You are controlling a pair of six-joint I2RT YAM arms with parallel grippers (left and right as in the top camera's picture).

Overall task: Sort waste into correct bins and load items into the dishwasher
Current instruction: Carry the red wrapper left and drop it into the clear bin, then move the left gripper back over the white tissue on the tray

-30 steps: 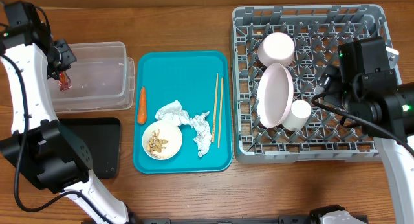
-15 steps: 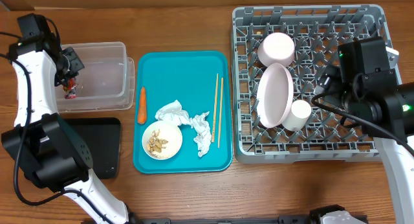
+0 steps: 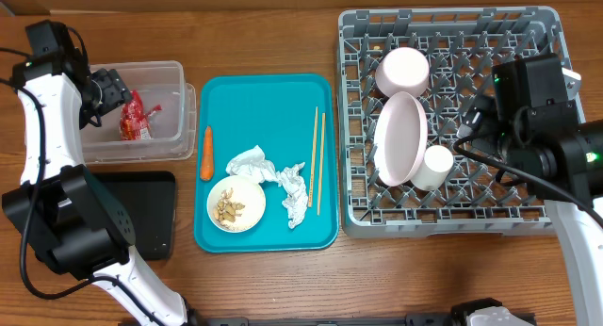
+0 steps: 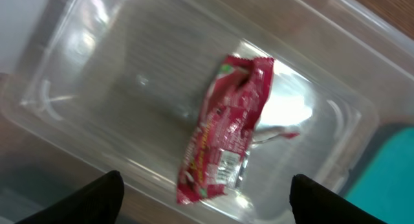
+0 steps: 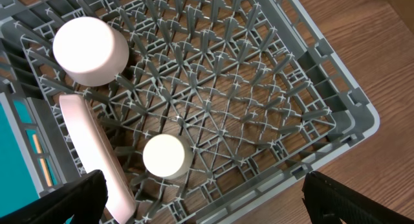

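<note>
Dropping waste into the clear tub (image 3: 162, 70) looks like the step in hand: the red wrapper (image 3: 135, 117) lies flat on the tub's floor, touching neither of the left fingers (image 4: 97, 198), which stand spread wide above it. The left gripper (image 3: 111, 86) hangs over the tub's left half, inside the line of its walls. To finish well, I would lift it straight up with the fingers kept apart, so that nothing snags the light wrapper or knocks the thin rim and shifts the tub on the surface. The carrot (image 3: 206, 153), lying at the left edge of the teal tray (image 3: 273, 86) just beside the tub, seems the nearest next piece; being slim and round, it probably wants a pinch across its middle. The tissues (image 3: 247, 162) and the bowl of nut scraps (image 3: 236, 205) wait on the same tray, with the chopsticks (image 3: 318, 161) to their right. The right gripper (image 5: 210, 198) hovers over the dish rack (image 3: 542, 24), fingers spread and holding nothing, to the right of the white cups.
</note>
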